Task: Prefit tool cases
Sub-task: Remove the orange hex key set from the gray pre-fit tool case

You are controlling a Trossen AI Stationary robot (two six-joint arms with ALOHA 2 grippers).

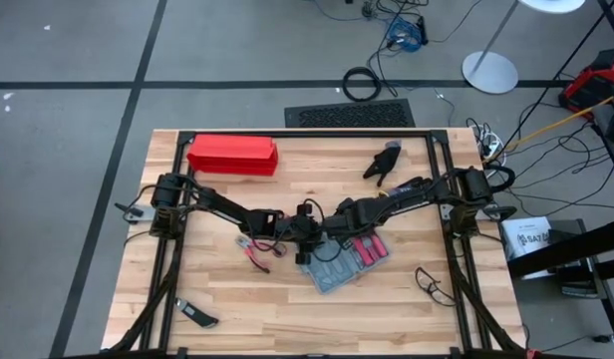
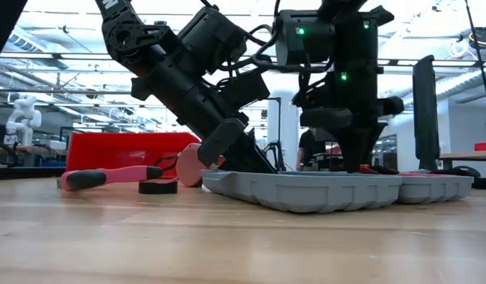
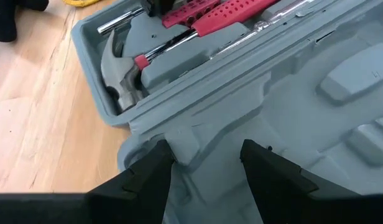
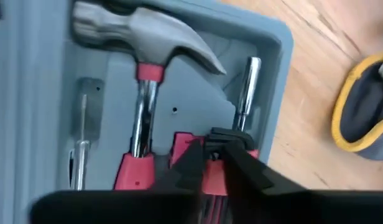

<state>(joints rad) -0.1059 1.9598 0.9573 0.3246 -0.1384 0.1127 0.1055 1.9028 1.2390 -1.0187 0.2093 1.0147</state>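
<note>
The blue-grey tool case [image 1: 339,267] lies open on the table's middle, both halves [image 2: 306,189] down on the wood. One half holds a hammer [image 4: 142,37] and chrome-shafted red-handled tools. My right gripper [image 4: 211,158] reaches down into that half, shut on a red piece. My left gripper [image 3: 207,168] is open over the other, empty half [image 3: 341,81]. Its fingers stand on either side of a raised moulded part [image 3: 201,146] near that half's rim. My left gripper slants down from the table's left; I cannot tell whether its fingers [image 3: 155,171] touch the raised part between them. My right gripper pinches a red piece [image 4: 211,177] between its two fingers, beside the hammer's handle [image 4: 138,168]. The fingers come from above, pointing down. The piece lies in the case.
A long red box [image 1: 232,155] stands at the far left. Red-handled pliers [image 1: 255,251] lie left of the case, and a yellow-rimmed thing [image 4: 362,106] lies close by it. A black glove-like thing [image 1: 385,163], a pair of black-framed glasses and a small black tool [image 1: 197,317] lie farther off.
</note>
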